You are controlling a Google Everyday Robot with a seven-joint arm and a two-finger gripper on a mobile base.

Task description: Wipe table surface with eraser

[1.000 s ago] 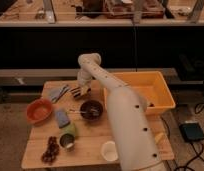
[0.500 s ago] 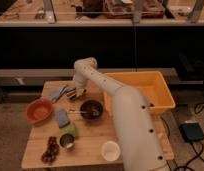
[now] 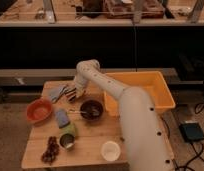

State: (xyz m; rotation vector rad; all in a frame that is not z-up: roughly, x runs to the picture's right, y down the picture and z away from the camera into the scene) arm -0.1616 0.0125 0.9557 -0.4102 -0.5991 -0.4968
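Camera view, single frame. My arm reaches from the near right across the wooden table, bends at the far side and comes down toward the far left part of the tabletop.

My gripper is low over the table, just right of a grey-blue cloth and left of the yellow bin. Whether the gripper is open, closed or gripping something cannot be told from this view.

A small dark block, the only item that matches an eraser, lies at the gripper's tip, on or just above the table surface, between the cloth and the gripper. Contact between the two cannot be confirmed.

Other items noted on the table:
- Orange bowl at the left edge, nearer than the cloth.
- Dark bowl near the middle, beside the bin's near left corner, with a utensil resting in it.
- Blue-grey pad between the two bowls.
- Green item and an open cup just nearer than the pad.
- Dark cluster at the near left corner.
- White cup at the near edge, beside my arm.

A black device lies on the floor to the right.
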